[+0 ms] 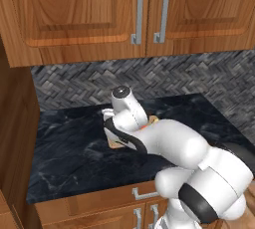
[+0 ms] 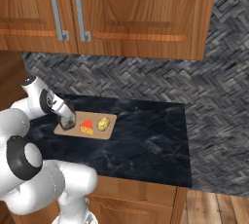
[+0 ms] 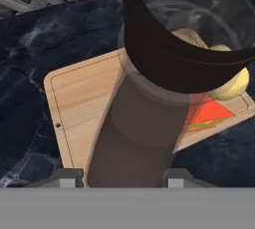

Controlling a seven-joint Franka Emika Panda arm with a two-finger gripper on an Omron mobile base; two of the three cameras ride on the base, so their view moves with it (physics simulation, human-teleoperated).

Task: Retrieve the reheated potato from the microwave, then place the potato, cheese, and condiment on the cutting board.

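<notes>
The two-finger gripper [image 3: 121, 180] pinches the squat dark brown condiment bottle [image 3: 134, 133] over the left end of the light tan wooden cutting board [image 2: 65, 131], where the red-sided cheese wedge [image 2: 87, 127] and yellowish potato [image 2: 102, 123] lie side by side.

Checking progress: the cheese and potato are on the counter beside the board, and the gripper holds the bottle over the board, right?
Not quite. The cheese and potato lie on the board, as the right base view shows. The gripper does hold the bottle over it.
</notes>
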